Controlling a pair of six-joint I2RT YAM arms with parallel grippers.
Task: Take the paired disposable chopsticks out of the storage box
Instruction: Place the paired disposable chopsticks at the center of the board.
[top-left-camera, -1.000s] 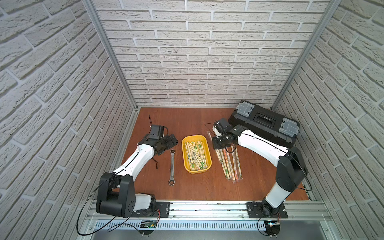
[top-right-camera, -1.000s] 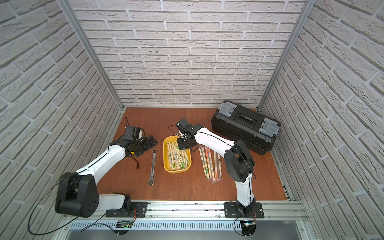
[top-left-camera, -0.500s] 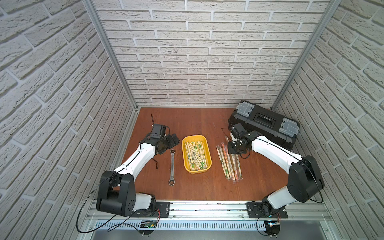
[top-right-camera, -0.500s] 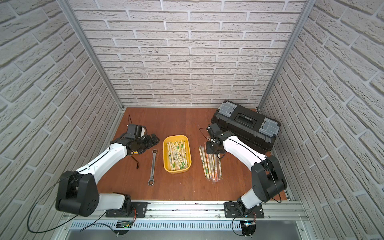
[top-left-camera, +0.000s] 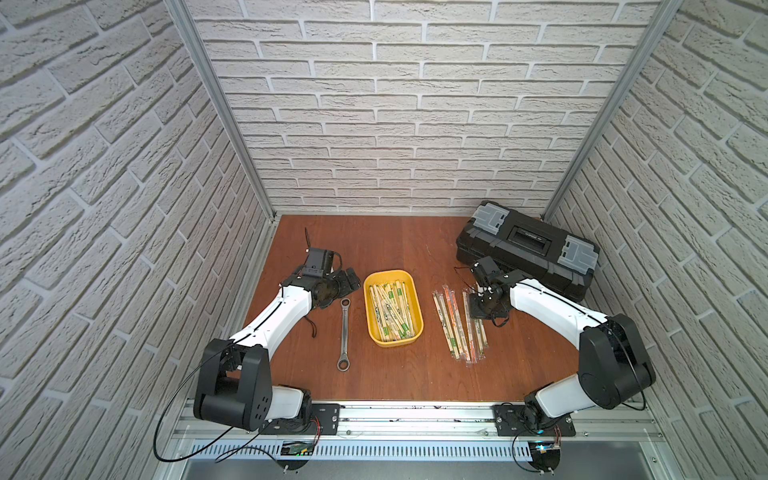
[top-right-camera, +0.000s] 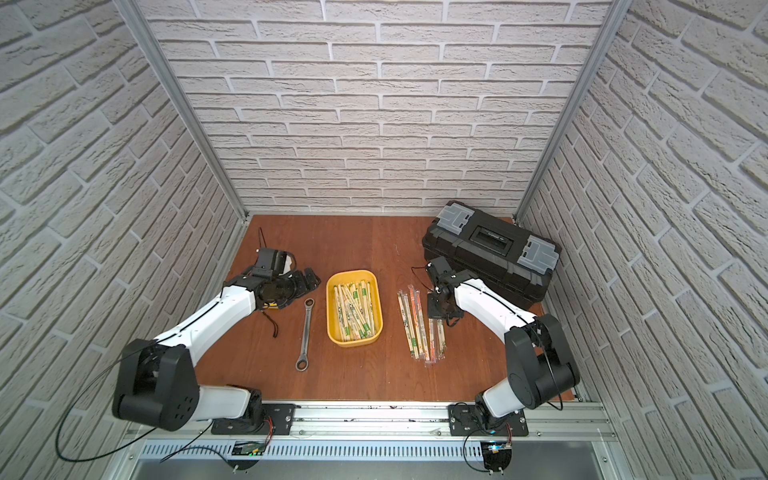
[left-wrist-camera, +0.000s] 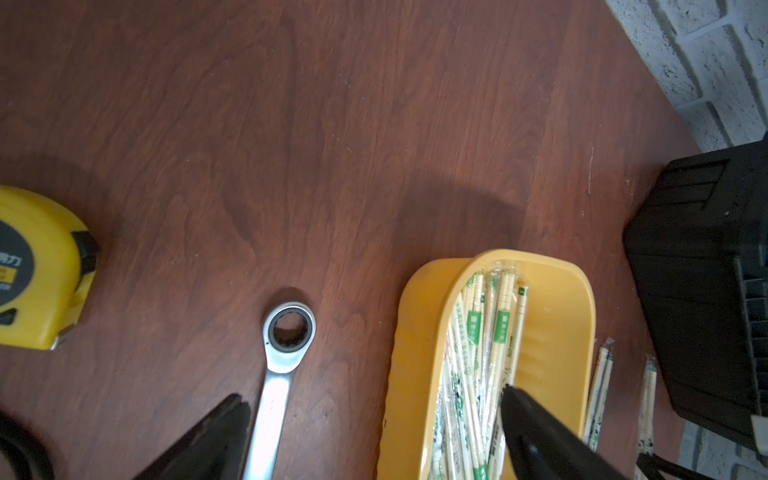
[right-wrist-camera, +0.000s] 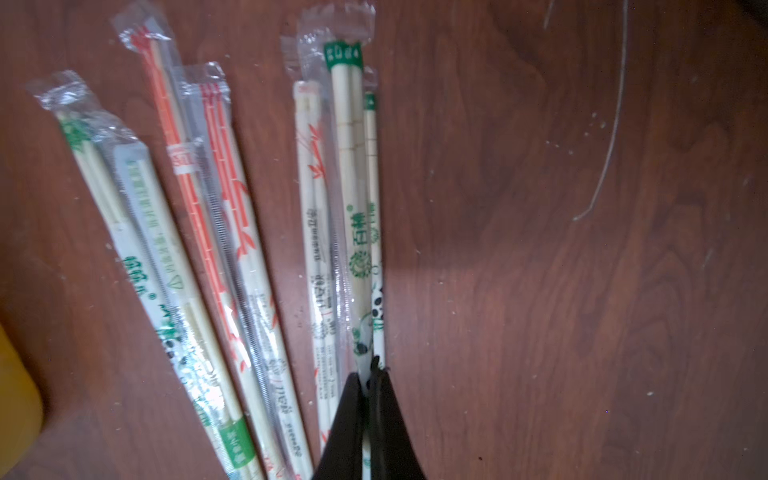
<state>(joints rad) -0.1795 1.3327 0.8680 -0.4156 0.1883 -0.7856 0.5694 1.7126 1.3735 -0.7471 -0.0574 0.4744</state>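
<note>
The right hand (right-wrist-camera: 368, 374) has swung from over the storage box (top-left-camera: 388, 273) to the row of removed pairs (top-left-camera: 455, 328) on the bench (top-left-camera: 374, 241), seemingly pinched on one sleeved pair (right-wrist-camera: 374, 316) to lay it alongside; most paired disposable chopsticks (top-left-camera: 392, 309) remain boxed. The left hand (left-wrist-camera: 372, 392) waits, jaws apart.

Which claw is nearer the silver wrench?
Left. The left claw hovers open beside the wrench's ring end; the right claw is beyond the yellow tray, shut on a chopstick pair.
</note>
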